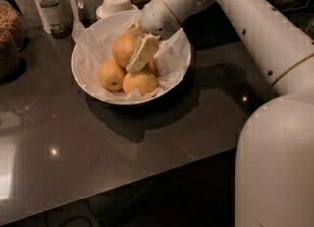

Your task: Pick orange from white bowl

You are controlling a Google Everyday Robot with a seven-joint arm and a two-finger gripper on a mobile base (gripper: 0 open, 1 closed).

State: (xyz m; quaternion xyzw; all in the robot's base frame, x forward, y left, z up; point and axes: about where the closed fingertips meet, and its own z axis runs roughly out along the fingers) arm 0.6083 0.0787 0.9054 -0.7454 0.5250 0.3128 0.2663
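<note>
In dim light my end effector [137, 56] is hanging at 1 o'clock over the white bowl [78, 81], which is shadowing the glinting worktop [122, 157].

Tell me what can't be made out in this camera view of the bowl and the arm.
- Camera view: the gripper, down in the white bowl beside the orange, hides most of one smaller orange behind it.
- Camera view: the jar, cut off by the left edge.
- Camera view: the bottle, label too small to read.
</note>
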